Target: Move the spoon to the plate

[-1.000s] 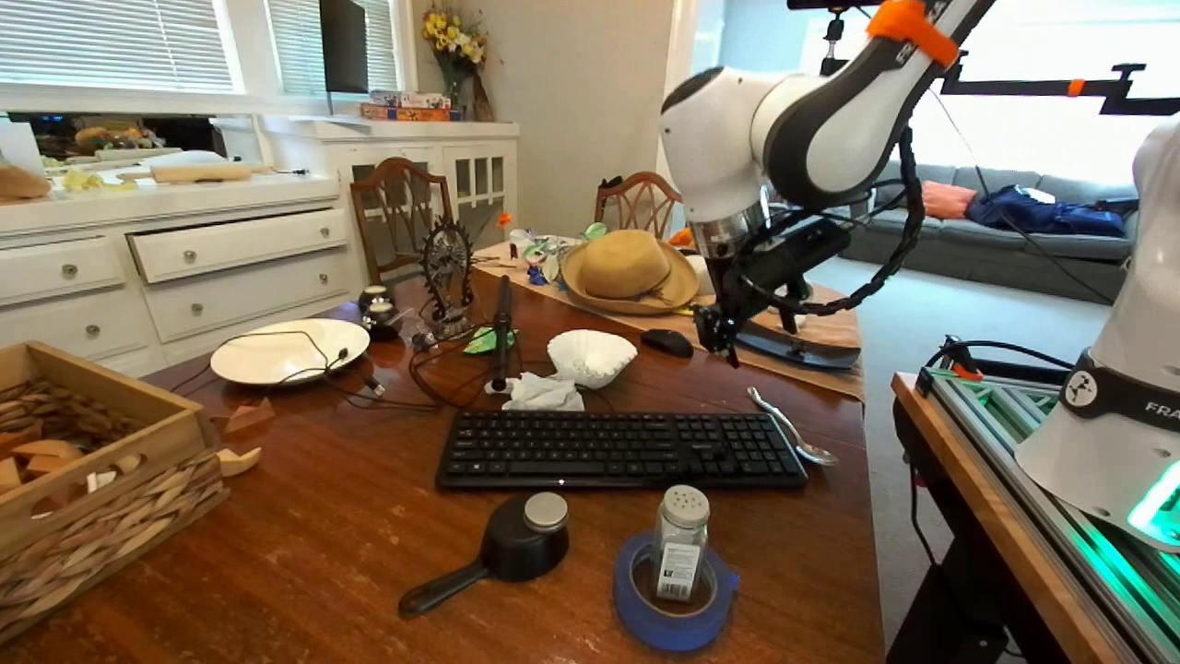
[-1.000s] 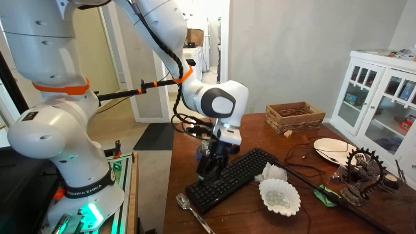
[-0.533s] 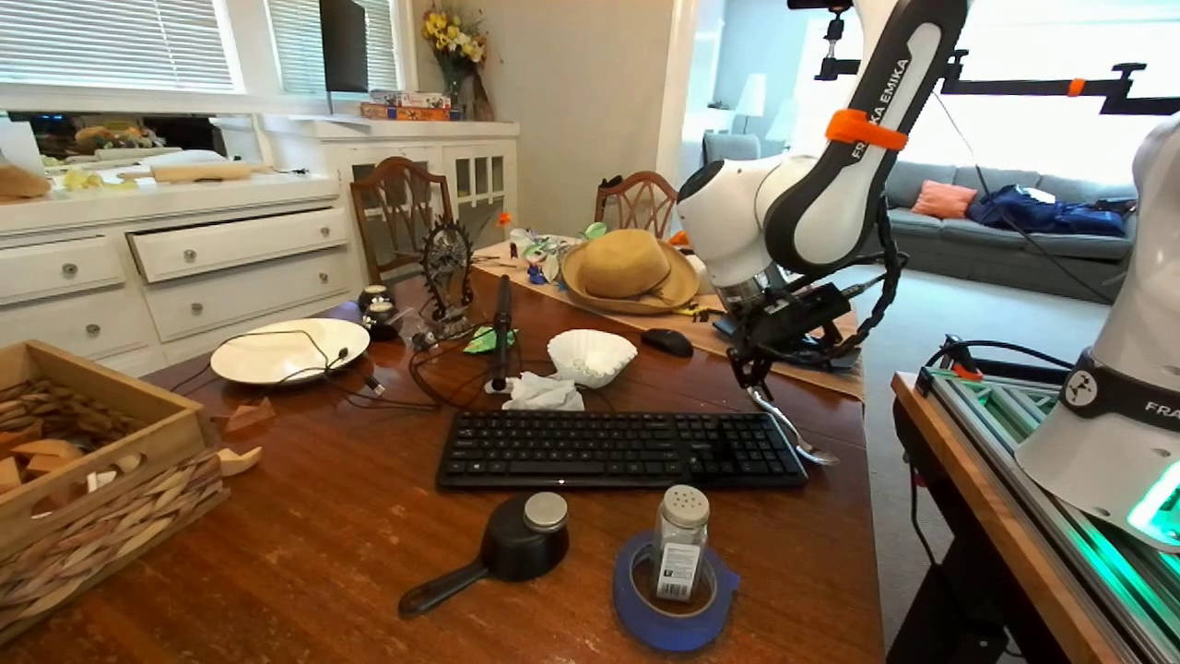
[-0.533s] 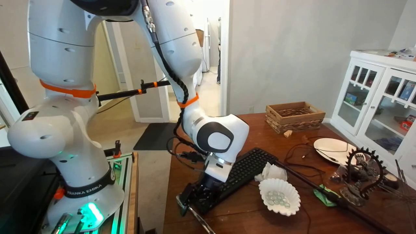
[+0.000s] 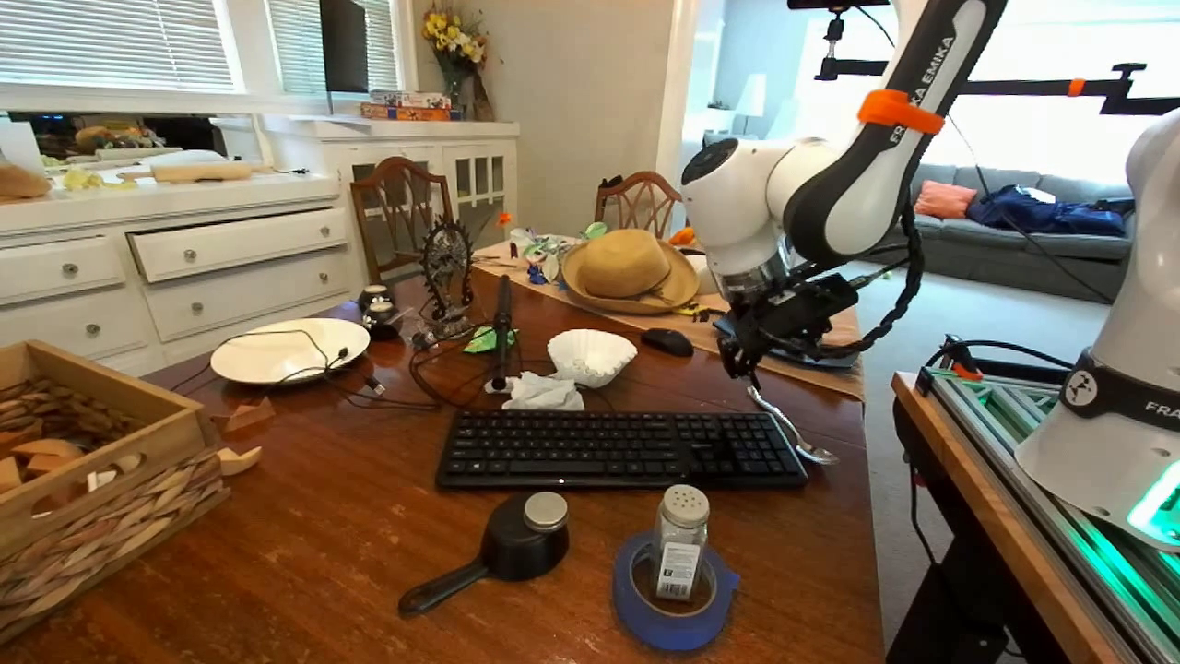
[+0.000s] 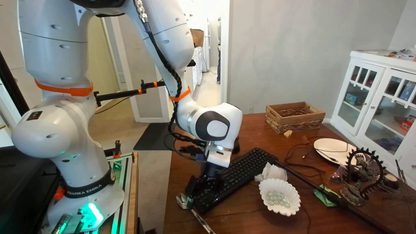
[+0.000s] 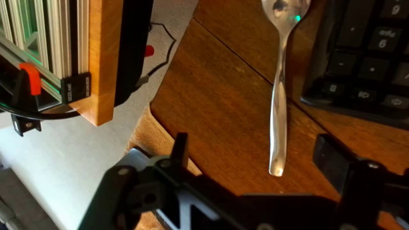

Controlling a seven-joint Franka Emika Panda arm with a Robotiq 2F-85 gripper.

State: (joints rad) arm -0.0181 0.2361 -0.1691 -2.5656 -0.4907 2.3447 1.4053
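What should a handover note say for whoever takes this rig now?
Black two-fingered gripper: open, holding nothing.
Silver metal spoon: on the brown wooden table beside the black keyboard.
Flat round white plate: on the table's far side, black cable across it.
Done: gripper near the spoon's handle, no grip yet.
Left: grip the spoon, carry it over, set it on the plate.

Stretching out as a brown wooden table (image 5: 323,544). Carrying a spoon (image 7: 278,118) just beside a black keyboard (image 5: 618,449), plus a white plate (image 5: 263,356), a fluted white bowl (image 6: 291,190), a woven basket (image 5: 101,526), a black pan (image 5: 512,546) and blue tape (image 5: 668,636).
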